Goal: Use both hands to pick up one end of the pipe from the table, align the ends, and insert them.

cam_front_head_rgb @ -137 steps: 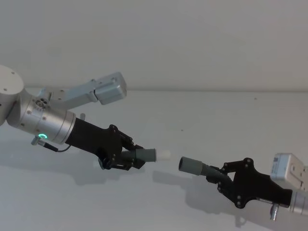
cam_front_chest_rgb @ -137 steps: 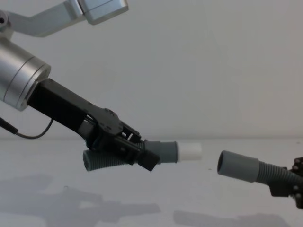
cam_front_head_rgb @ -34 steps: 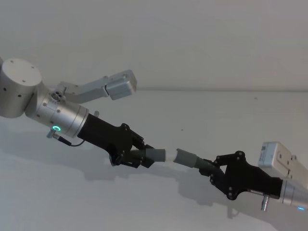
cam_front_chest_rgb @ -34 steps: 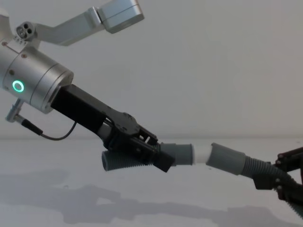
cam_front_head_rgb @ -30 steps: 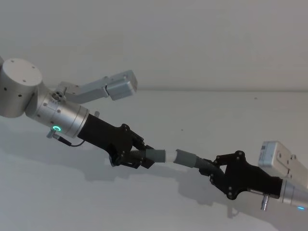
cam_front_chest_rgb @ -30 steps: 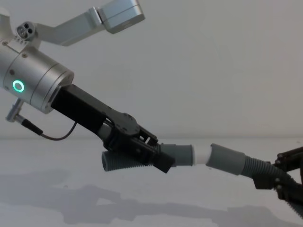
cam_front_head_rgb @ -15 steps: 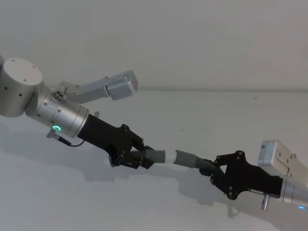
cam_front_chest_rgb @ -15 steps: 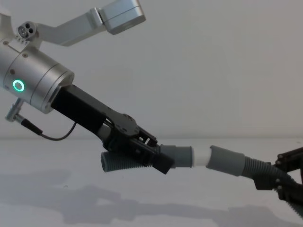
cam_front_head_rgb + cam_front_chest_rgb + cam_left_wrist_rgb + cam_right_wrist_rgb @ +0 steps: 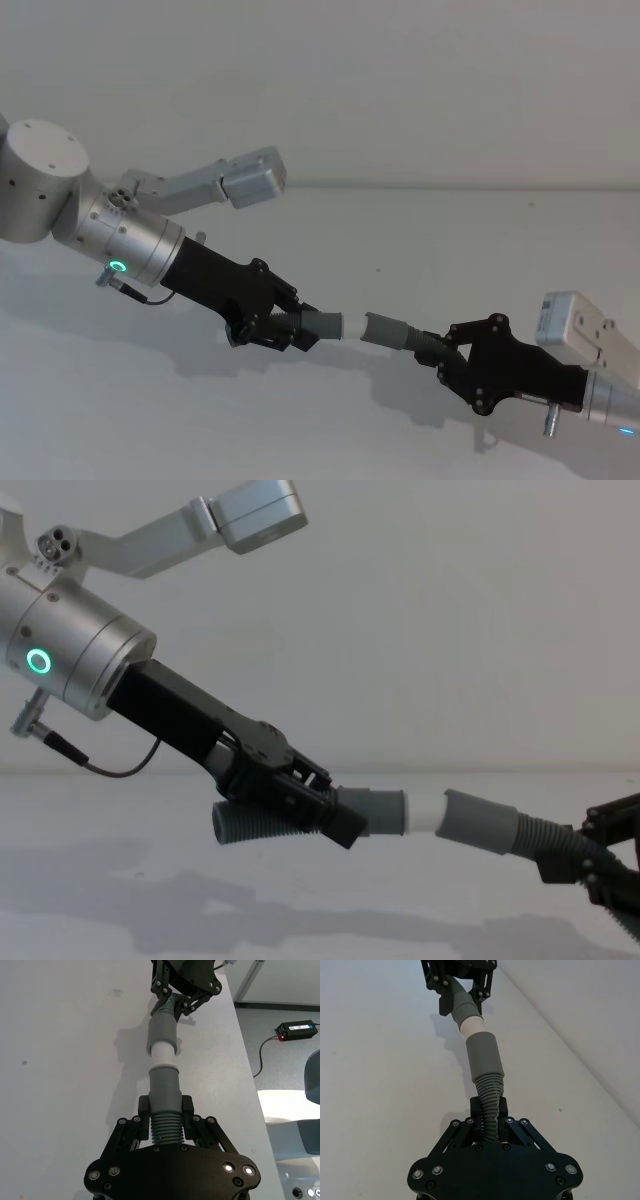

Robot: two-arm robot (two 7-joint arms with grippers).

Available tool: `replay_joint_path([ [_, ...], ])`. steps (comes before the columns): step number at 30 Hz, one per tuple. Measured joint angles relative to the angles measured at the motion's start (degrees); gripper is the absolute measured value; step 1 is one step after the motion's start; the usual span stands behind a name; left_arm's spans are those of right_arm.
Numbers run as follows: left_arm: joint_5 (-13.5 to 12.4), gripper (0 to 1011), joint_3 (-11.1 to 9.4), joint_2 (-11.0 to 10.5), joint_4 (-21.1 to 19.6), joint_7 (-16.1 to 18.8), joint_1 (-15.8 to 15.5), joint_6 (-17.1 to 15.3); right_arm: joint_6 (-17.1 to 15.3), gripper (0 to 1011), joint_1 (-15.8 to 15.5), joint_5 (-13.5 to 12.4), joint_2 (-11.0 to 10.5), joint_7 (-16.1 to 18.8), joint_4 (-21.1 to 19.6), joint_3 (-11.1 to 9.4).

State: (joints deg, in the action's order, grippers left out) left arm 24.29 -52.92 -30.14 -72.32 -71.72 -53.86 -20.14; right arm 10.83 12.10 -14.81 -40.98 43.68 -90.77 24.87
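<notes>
My left gripper is shut on the ribbed part of one dark grey pipe piece, held above the white table. Its lighter grey cuff carries a white spigot. My right gripper is shut on the ribbed part of the other piece. That piece's cuff faces the spigot. The two ends are in line, with the spigot's tip at the mouth of the right cuff. A short white stretch still shows between the cuffs.
The table's right edge drops to a grey floor where a black power adapter and its cable lie. A pale wall rises behind the table.
Since 4.6 s ago both grippers have moved inward, closing the gap until the spigot reached the right cuff. Over the last second almost nothing has shifted.
</notes>
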Motion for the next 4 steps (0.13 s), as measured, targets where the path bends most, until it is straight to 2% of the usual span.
replay_joint_path([
  [4,0.0,353,0.0,0.0,0.0,0.0,0.0,0.0,0.0,146,0.0,0.0,0.0,0.0,0.0,0.0],
])
